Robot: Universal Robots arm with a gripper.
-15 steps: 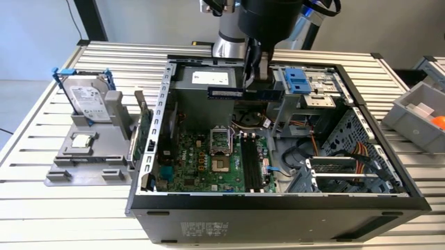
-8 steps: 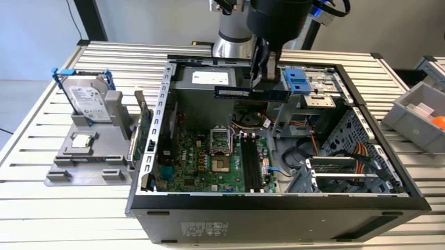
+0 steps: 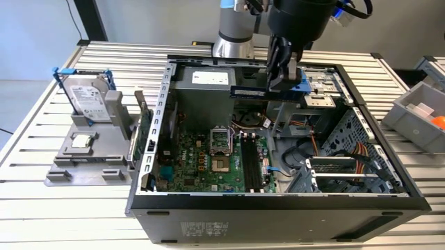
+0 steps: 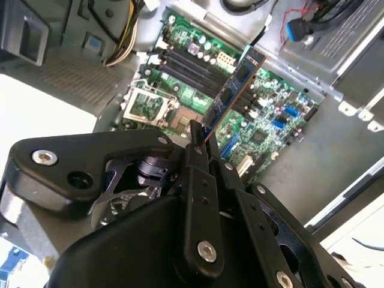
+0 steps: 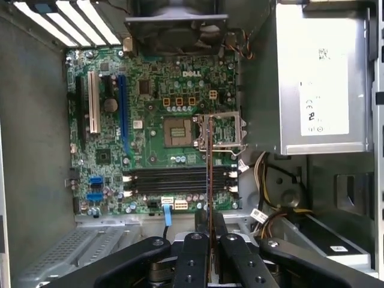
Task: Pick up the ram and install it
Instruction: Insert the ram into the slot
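Claw (image 3: 282, 86) pinches the ram (image 3: 248, 92) above the motherboard (image 3: 198, 156) — its gripped end hidden.

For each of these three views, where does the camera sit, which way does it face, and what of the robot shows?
Exterior view: off the arm, looking down into the open computer case on the slatted table; the arm and the gripper holding the ram show.
First wrist view: on the arm, facing down onto the motherboard; the gripper shows, ram edge-on.
Second wrist view: on the arm, looking along the gripper toward the motherboard, ram slanted.
Shared: every view has the gripped ram and the motherboard.
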